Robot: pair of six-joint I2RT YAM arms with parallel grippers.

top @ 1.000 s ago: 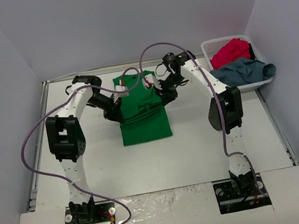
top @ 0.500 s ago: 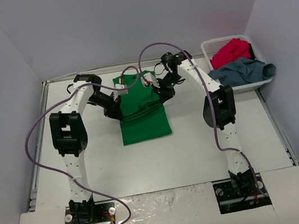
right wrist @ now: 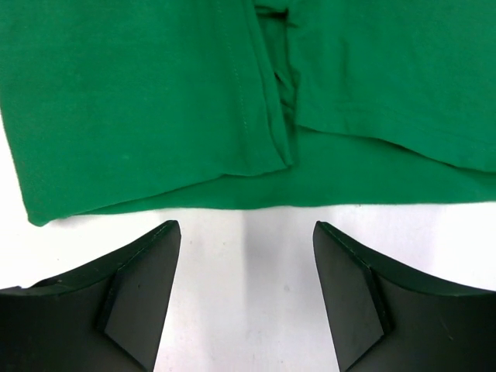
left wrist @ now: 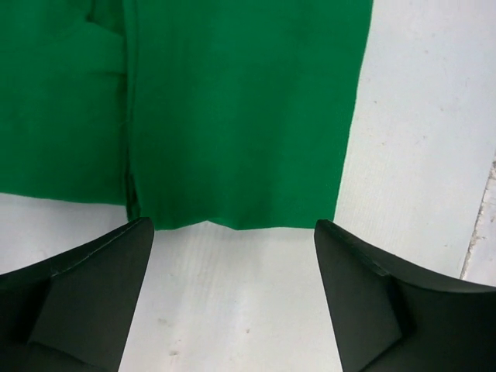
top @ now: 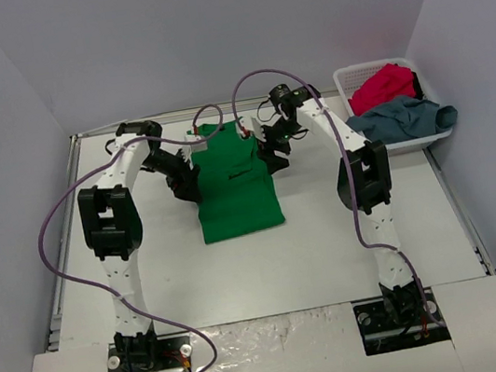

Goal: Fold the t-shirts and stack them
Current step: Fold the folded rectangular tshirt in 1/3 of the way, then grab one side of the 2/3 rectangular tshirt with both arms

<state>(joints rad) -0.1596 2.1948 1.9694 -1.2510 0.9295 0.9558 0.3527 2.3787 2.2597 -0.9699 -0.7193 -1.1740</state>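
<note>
Left wrist: green t-shirt (left wrist: pixel 240 108) beyond jaws

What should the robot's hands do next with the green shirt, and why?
Probably both grasp it again. The left hand and right hand stand open, holding nothing, just off the edge of the green shirt, which lies folded on the table.

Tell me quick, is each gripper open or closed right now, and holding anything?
Left gripper: open, empty, just short of the green t-shirt.
Right gripper: open, empty.
</note>
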